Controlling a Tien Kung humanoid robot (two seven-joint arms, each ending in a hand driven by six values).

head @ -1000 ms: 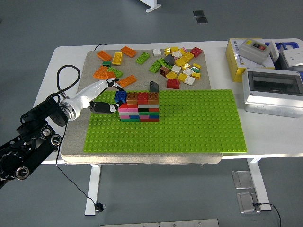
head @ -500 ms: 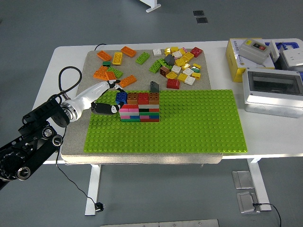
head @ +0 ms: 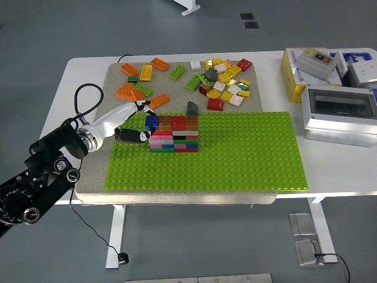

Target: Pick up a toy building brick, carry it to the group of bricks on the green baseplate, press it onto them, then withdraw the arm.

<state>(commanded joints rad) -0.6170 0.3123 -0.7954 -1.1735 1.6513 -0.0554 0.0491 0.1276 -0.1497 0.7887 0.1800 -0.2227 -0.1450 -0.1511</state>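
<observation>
The green baseplate (head: 235,153) lies on a grey mat. A stack of bricks (head: 175,134) in pink, red, brown, green and white stands at its left rear. My left hand (head: 140,121), white with black fingertips, reaches in from the left and touches the stack's left end. Its fingers are curled around a blue brick (head: 152,122), which sits at the top left corner of the stack, against the brown brick beside it. My right arm is not in view.
Loose orange, yellow and green bricks (head: 141,82) lie on the mat behind my hand. A pile of mixed bricks (head: 224,79) lies further right. A dark grey brick (head: 191,108) stands just behind the stack. A grey box (head: 339,115) and a yellow box (head: 306,68) are at the right.
My left hand has moved the blue brick slightly right and down, onto the top left corner of the stack. My forearm has shifted a little to the right.
</observation>
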